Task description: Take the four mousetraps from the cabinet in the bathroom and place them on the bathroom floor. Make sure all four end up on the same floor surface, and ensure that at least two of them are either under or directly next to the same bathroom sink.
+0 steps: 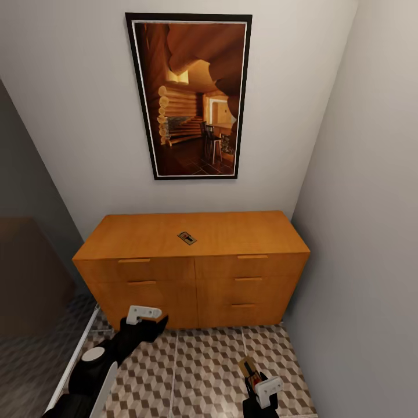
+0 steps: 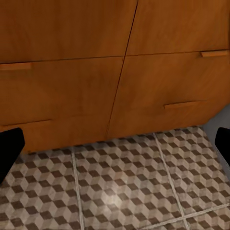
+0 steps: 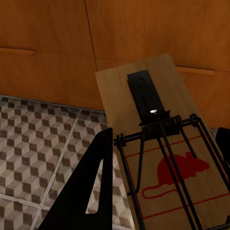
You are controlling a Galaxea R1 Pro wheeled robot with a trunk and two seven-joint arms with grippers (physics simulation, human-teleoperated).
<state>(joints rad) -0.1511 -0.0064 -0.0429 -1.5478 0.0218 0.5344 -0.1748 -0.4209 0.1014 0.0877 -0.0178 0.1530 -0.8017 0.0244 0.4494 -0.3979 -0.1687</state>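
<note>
Right gripper jaws clamped on mousetrap, lower right of head view. Left gripper jaws spread wide, empty, above bathroom floor. Second mousetrap on cabinet top, frame centre.

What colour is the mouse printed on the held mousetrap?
Red, on the tan mousetrap; clearest in the right wrist view.

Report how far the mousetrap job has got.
No mousetrap lies on the bathroom floor in view. The right gripper is shut on one mousetrap. Another mousetrap sits on the cabinet top. The left gripper is open, empty.
</note>
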